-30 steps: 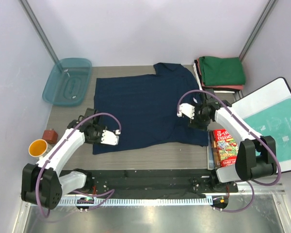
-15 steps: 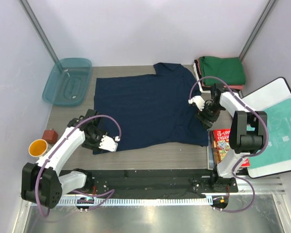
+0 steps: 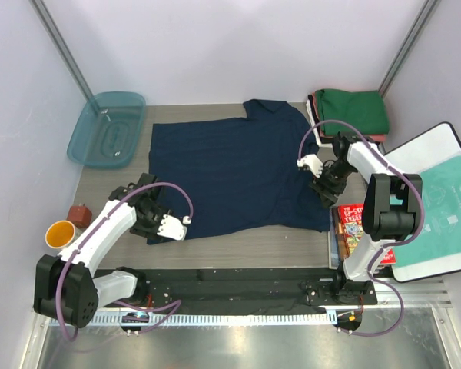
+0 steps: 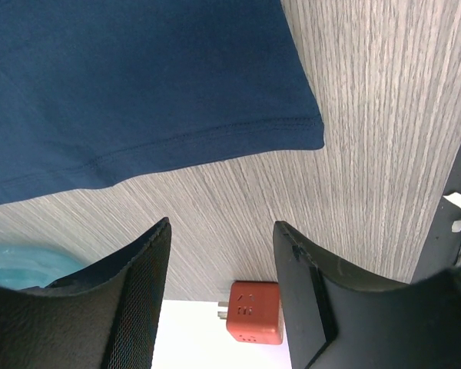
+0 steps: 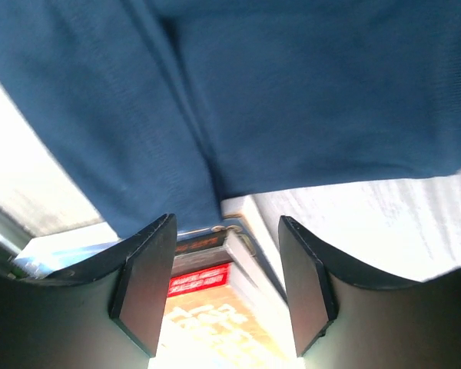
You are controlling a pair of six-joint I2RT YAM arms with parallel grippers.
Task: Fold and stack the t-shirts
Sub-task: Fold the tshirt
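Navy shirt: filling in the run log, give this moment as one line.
navy t-shirt: spread flat, unfolded | left end effector: open, by hem corner | right end effector: open, over right edge

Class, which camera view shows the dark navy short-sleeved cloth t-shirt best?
The top external view: it shows the dark navy short-sleeved cloth t-shirt spread flat, nearly whole. The left wrist view shows only one hemmed corner; the right wrist view shows only a blurred close-up of its edge.
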